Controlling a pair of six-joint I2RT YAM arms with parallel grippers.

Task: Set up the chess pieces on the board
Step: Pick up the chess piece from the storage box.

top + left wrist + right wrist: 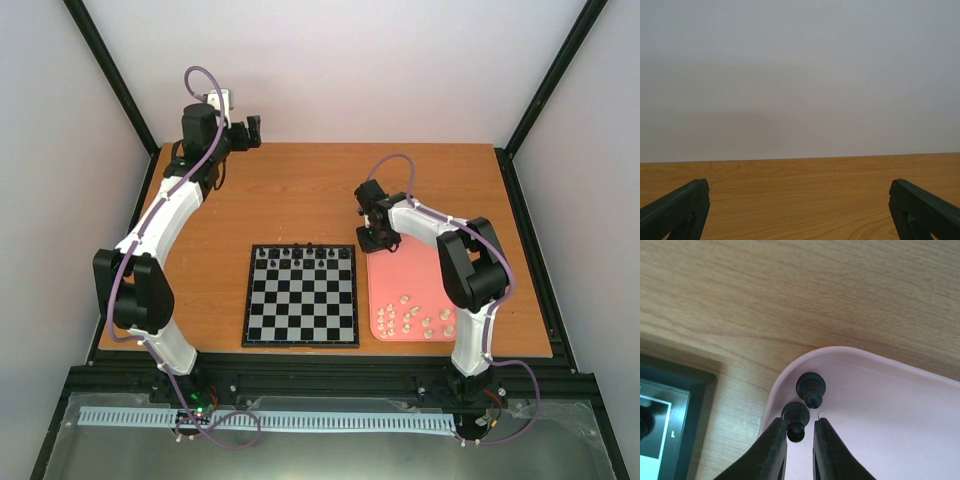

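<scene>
The board [300,322] lies mid-table, with several black chess pieces [300,254] along its far row. Two more black pawns stand in the far left corner of the pink tray [880,405]. My right gripper [800,432] reaches down over that corner, its jaws narrowly open around the nearer pawn [796,421]. The left finger is against the pawn and a small gap shows at the right finger. The second pawn [811,387] stands just beyond, free. From above, the right gripper [378,238] sits at the tray's far left corner. My left gripper [250,130] hangs open at the table's far left, holding nothing.
Several cream-white pieces [415,318] are clustered at the near end of the pink tray [420,285], to the right of the board. The board's black border [670,385] lies just left of the tray corner. In the left wrist view, only bare wood [800,200] and wall show.
</scene>
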